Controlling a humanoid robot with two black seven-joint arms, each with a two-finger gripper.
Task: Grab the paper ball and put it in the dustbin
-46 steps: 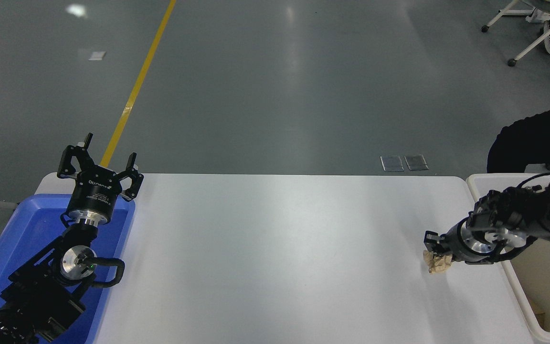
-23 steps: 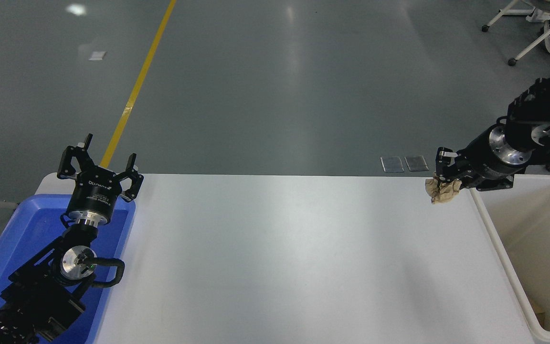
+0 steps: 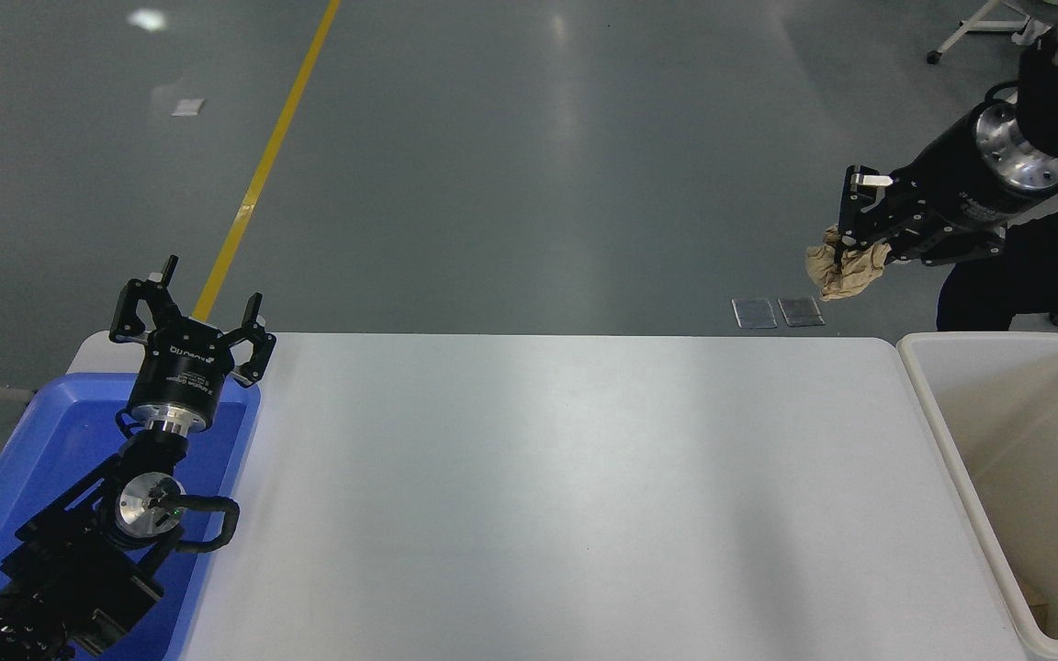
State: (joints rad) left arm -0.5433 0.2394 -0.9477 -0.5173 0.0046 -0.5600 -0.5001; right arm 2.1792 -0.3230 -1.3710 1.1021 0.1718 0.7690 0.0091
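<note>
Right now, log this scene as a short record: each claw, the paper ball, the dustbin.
right claw: shut on the paper ball, raised
paper ball: gripped, lifted off the white table
dustbin: at the table's right end, open
left claw: open, empty, parked over the blue tray
stage: ball carried, not yet dropped

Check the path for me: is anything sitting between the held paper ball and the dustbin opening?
Nothing visible does. The right gripper holds the paper ball in the air, above and left of the dustbin, whose open top is uncovered.
</note>
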